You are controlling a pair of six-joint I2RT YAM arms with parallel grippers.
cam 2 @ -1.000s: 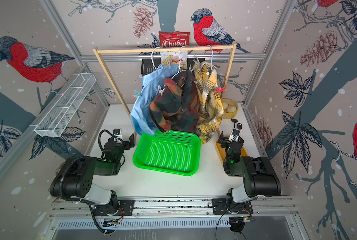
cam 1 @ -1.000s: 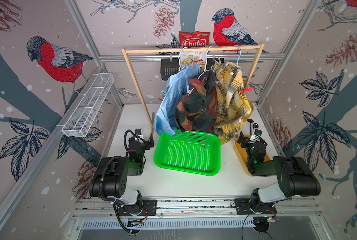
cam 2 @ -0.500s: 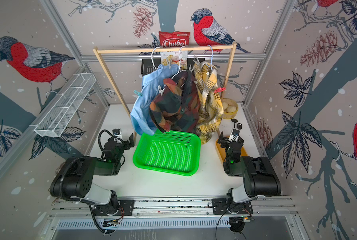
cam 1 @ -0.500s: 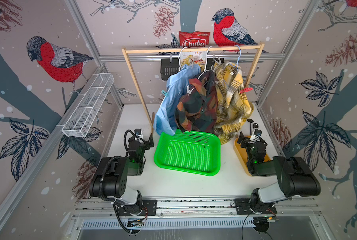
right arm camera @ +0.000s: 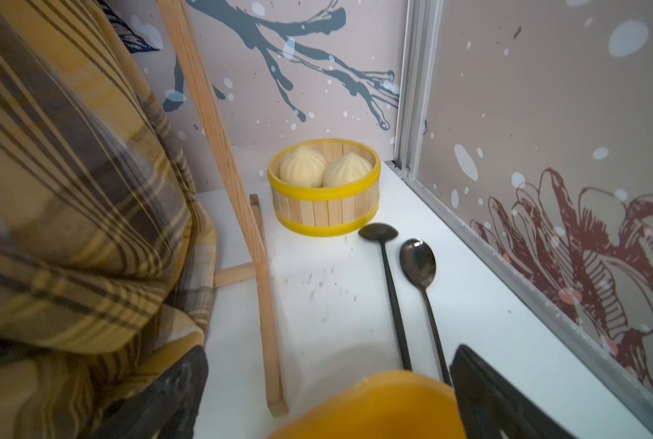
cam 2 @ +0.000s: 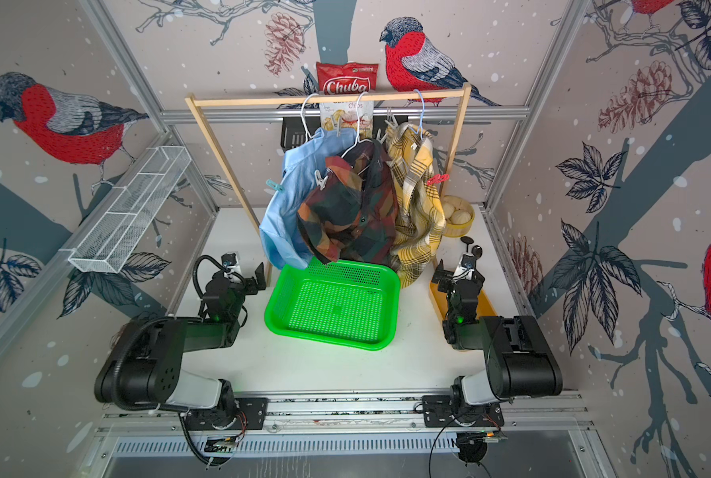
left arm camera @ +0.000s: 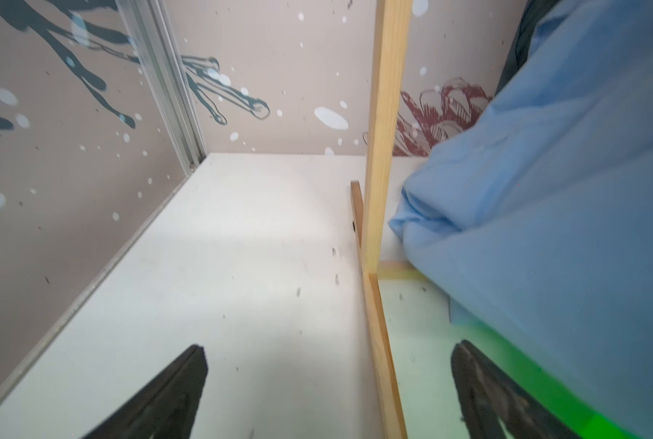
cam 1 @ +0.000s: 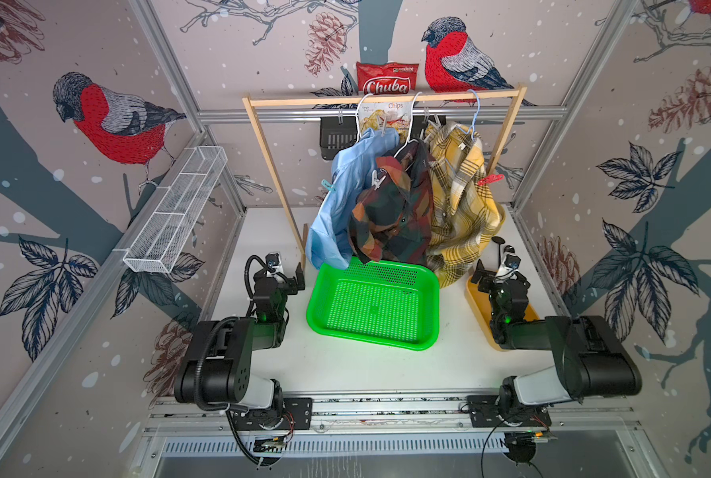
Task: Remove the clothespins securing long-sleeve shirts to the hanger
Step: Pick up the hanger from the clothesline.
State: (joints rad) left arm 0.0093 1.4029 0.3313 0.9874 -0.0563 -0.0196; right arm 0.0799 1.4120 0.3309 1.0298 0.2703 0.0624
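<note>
Both pincers spread wide, gripping nothing. left pincer point(cam 1: 281, 276) low over tabletop point(cam 1: 366, 368) at 9 o'clock of green basket point(cam 1: 372, 306), right pincer point(cam 1: 500, 278) at 3 o'clock (above yellow tray point(cam 1: 478, 308)). Wooden rack point(cam 1: 387, 100) at basket's 12 o'clock. Hanging there:
- blue shirt point(cam 1: 345, 186), teal clothespin point(cam 1: 327, 185) on 9 o'clock edge
- dark plaid shirt point(cam 1: 391, 211), pale clothespin point(cam 1: 378, 178)
- yellow plaid shirt point(cam 1: 461, 198), red clothespin point(cam 1: 490, 179) on 3 o'clock edge

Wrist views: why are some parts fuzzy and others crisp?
Left wrist view: the near blue shirt and green basket blur, the table is crisp. Right wrist view: the plaid shirt and yellow tray are soft, the steamer and spoons sharp.
</note>
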